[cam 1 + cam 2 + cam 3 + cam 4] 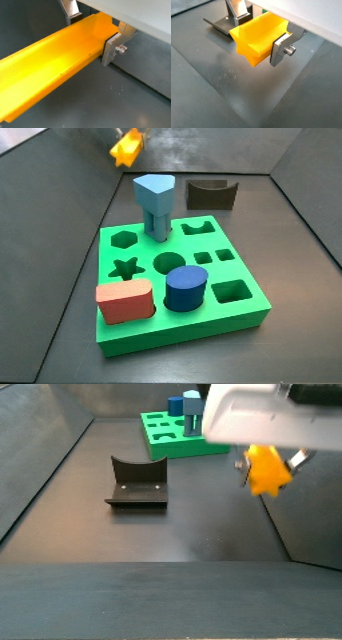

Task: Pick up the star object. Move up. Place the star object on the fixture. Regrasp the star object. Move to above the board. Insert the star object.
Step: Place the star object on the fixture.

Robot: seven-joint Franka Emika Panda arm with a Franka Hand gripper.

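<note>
Wrist views: gripper pinches the star object at one end, silver fingers clamped on opposite sides; its long axis runs out crosswise from them.

Side views: star object held aloft, clear of the floor, well apart from the fixture at left and the board.

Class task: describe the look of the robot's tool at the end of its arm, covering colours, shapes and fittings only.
The tool has two flat silver metal finger plates, one fastened with a visible silver bolt. Above them sits a pale grey-white, boxy housing. No cables or markings show.
</note>
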